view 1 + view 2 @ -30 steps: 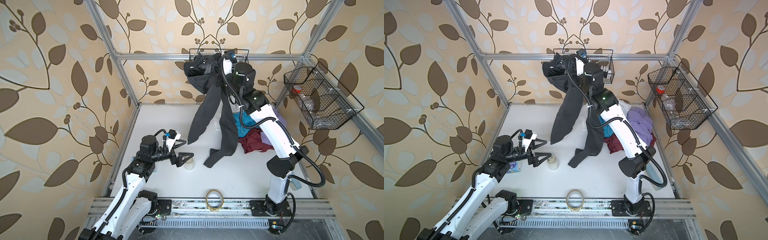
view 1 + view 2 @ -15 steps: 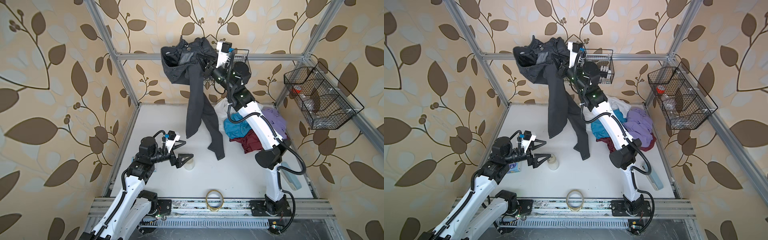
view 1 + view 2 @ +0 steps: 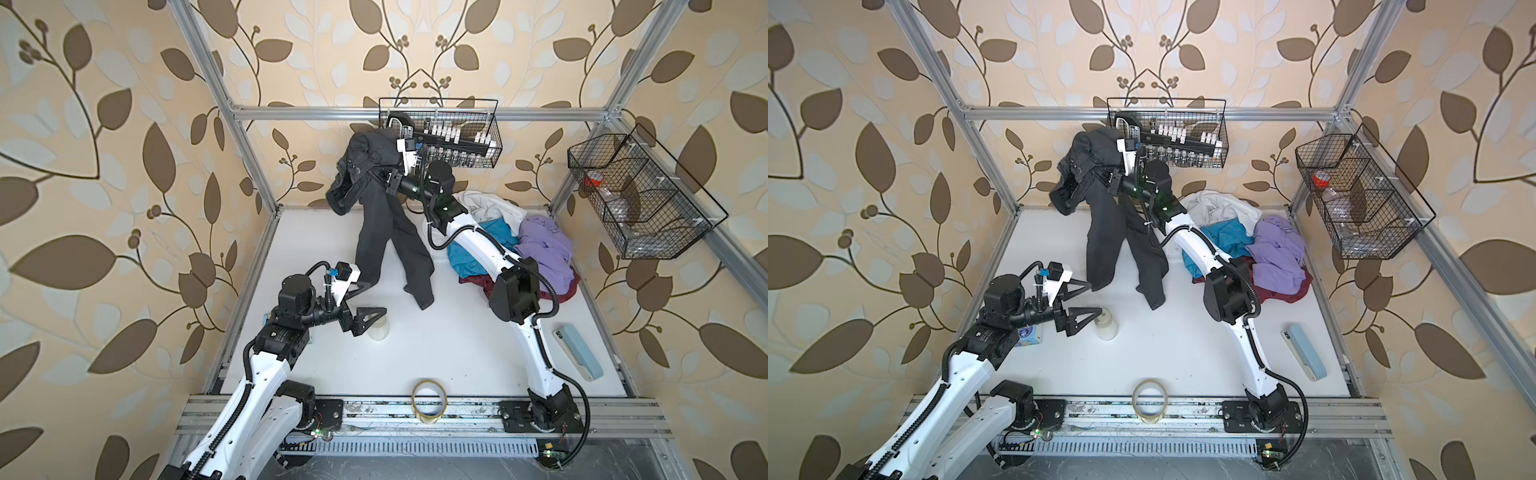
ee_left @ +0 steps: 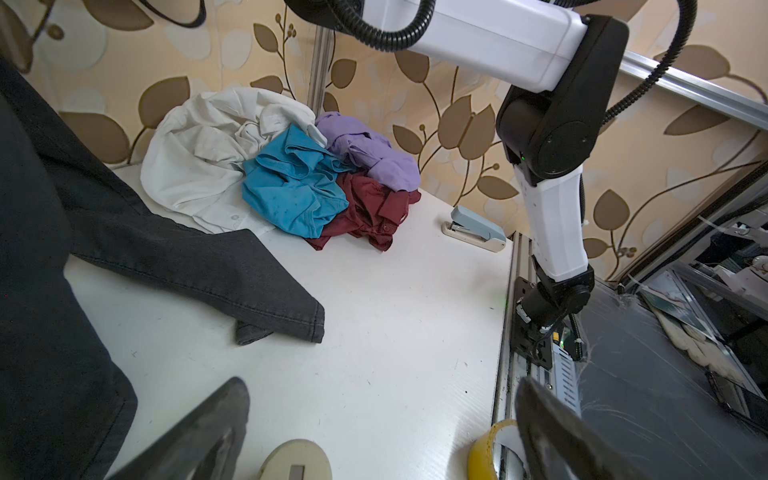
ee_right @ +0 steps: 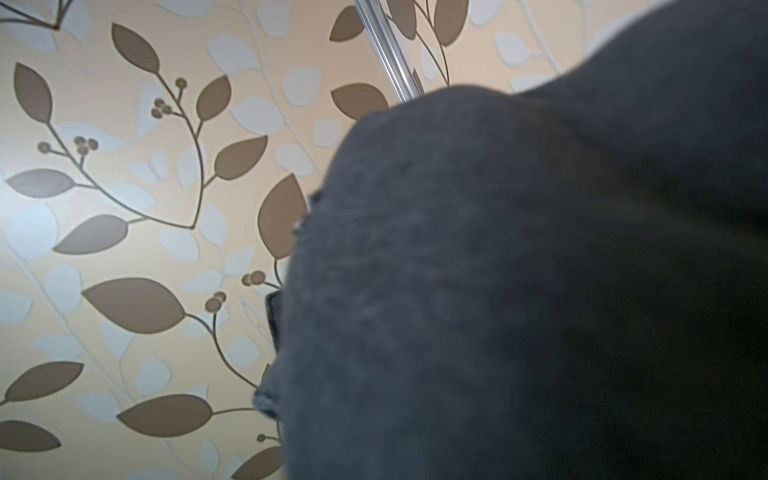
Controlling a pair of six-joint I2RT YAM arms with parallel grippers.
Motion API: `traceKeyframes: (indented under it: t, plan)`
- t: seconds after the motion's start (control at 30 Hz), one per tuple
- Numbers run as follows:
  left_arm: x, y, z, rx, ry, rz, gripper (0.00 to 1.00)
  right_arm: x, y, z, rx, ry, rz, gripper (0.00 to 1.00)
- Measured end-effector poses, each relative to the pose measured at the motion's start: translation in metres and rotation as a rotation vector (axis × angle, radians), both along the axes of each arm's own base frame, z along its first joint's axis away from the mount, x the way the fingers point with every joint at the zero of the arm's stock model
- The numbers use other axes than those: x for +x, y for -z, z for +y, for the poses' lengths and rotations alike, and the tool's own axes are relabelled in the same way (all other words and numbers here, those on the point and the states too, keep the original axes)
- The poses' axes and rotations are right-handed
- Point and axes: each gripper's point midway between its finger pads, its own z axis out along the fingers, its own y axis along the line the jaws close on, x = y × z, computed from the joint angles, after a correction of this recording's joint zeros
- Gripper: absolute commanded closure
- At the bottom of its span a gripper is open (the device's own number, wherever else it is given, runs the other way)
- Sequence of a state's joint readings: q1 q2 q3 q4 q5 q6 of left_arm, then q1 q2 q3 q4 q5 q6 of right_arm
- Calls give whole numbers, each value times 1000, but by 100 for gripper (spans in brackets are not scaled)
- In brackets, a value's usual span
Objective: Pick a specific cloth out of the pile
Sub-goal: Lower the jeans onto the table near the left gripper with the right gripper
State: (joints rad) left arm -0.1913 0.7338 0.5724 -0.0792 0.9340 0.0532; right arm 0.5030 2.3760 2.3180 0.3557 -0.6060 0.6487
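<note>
the right gripper (image 3: 380,176) was sunk into the waist end of the cloth (image 3: 388,237). its jaws were hidden by fabric but closed narrowly on a bunch of it, since the dark trousers hung from that point, high at the far middle of the scene. both legs trailed down to the table (image 3: 449,357). one hem lay just left of the pile (image 3: 540,253), and the other hung just beside the left gripper (image 3: 372,301), which stood wide open and held nothing above the white bottle (image 3: 380,330). the main risk was the grip: heavy denim held by a small pinch near the waistband could creep out of the jaws in a quick swing and drop back down. the bunched waist sat right by the near-left corner of the wire basket (image 3: 496,124) on the far wall, and whether they touched could not be told. a further rise or a move to the right could catch a belt loop or the button on the wire. a sweep to the left or towards the near side could drag the left hem over the open left fingers or tip the bottle. in the left wrist view the right leg (image 4: 199,266) crossed in front of the white garment (image 4: 199,162), so a pull might take that piece along if they were caught together.
</note>
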Motion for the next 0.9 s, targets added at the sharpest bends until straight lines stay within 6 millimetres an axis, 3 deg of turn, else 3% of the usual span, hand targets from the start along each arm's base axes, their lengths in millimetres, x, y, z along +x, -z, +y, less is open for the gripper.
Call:
traceKeyframes:
  t: [0.2, 0.37, 0.5, 0.6, 0.7, 0.9]
  plan:
    - [0, 0, 0, 0, -1, 0, 1, 0, 72, -24, -128, -21, 136, 100]
    - [0, 0, 0, 0, 0, 0, 1, -9, 148, -44, -290, 15, 278, 100]
    - [0, 0, 0, 0, 0, 1, 1, -15, 190, -61, -420, 77, 351, 99]
    - [0, 1, 0, 1, 0, 2, 1, -17, 211, -75, -510, 121, 382, 91]
    - [0, 1, 0, 1, 0, 3, 1, -17, 227, -85, -583, 162, 403, 69]
    - [1, 2, 0, 2, -1, 9, 1, -25, 259, -101, -697, 191, 464, 51]
